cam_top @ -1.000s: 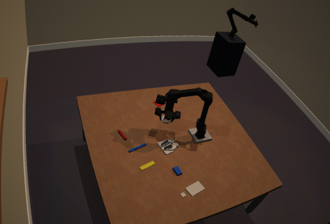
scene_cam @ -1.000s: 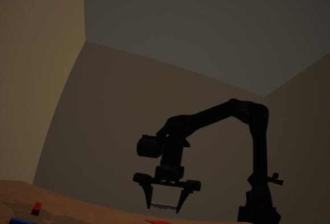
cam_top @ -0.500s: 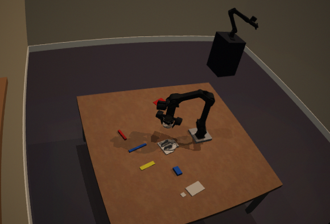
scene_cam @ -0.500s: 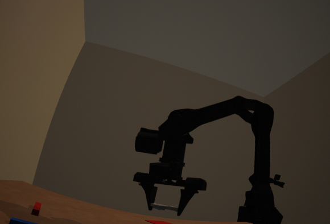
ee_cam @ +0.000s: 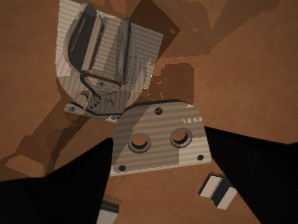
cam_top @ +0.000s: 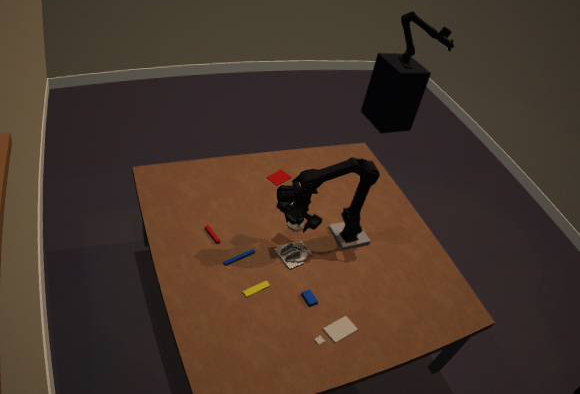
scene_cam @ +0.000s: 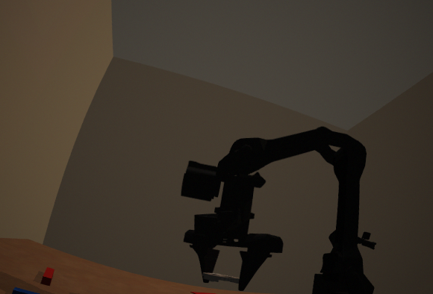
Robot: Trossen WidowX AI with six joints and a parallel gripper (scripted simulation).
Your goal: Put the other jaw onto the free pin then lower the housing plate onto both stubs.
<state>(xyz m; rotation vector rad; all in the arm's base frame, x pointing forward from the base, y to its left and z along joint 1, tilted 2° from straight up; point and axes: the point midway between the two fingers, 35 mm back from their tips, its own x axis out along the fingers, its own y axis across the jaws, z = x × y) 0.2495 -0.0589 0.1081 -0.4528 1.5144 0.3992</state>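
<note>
My gripper (cam_top: pixel 299 224) (scene_cam: pixel 223 281) (ee_cam: pixel 156 136) is shut on the housing plate (cam_top: pixel 295 227) (scene_cam: pixel 221 277) (ee_cam: pixel 159 124), a grey plate with two large holes and several small ones. The plate hangs between the fingertips, above the table and roughly flat. In the wrist view the gear base (cam_top: pixel 291 265) (ee_cam: pixel 151 46) lies beyond the plate, up and to the left. Two dark grey jaws stand side by side on it, one at left (ee_cam: pixel 80 37) and one at right (ee_cam: pixel 123 52). Their gear ends are near the plate side; whether the teeth mesh cannot be told.
On the table (cam_top: pixel 225 338) lie a red bar (cam_top: pixel 212 234), a blue bar (cam_top: pixel 239 257), a yellow bar (cam_top: pixel 256 289), a blue block (cam_top: pixel 309 298), a white rectangle (cam_top: pixel 340 329), a small white square (cam_top: pixel 319 340) and a red square (cam_top: pixel 278 177) at the back.
</note>
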